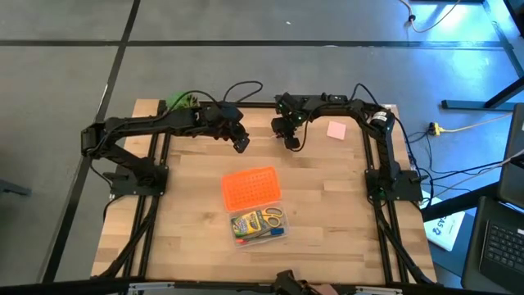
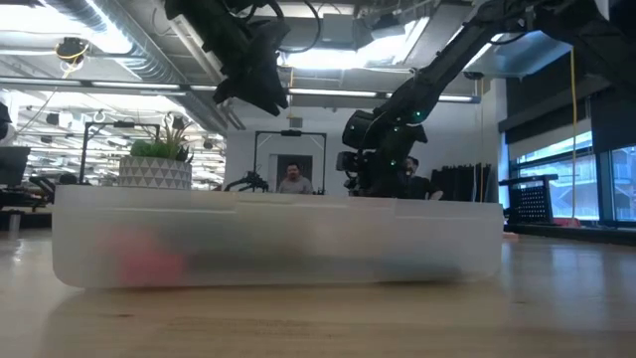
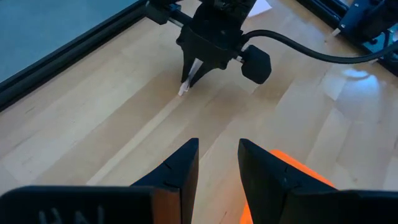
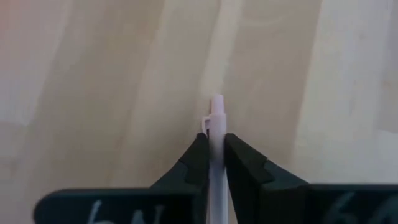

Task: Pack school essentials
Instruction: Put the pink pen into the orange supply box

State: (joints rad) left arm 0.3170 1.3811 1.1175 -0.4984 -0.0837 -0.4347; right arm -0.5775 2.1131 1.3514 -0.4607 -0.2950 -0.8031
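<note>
**A:** So what's gripped right now?

**B:** A white pen (image 4: 216,134) is pinched between the fingers of the right gripper (image 4: 215,155). Its long axis is lined up with the fingers, and the clip end is poked out forward past the tips, aimed down at the bare table (image 4: 93,93). From the left wrist view the same pen (image 3: 188,79) is seen slanting down out of the right gripper (image 3: 200,65), tip held just off the wood.

**A:** And the left one?

**B:** The left gripper (image 3: 217,165) is held narrowly parted with nothing in it, hovering above the table beside the right one, near the far edge. In the high view the two are seen close together, left gripper (image 1: 240,141) and right gripper (image 1: 291,139).

**A:** Where's the rest of the stuff?

**B:** The clear case (image 1: 258,223) is parked mid-table nearer the front, already loaded with scissors (image 1: 271,216) and a crayon box (image 1: 244,222). The orange lid (image 1: 250,188) is laid just behind it, touching or overlapping its far side. The pink note pad (image 1: 335,129) is left by the right arm's far corner.

**A:** Room to move?

**B:** Plenty of open wood is left between the grippers and the lid. The plant (image 1: 182,102) is tucked at the far left edge.
</note>
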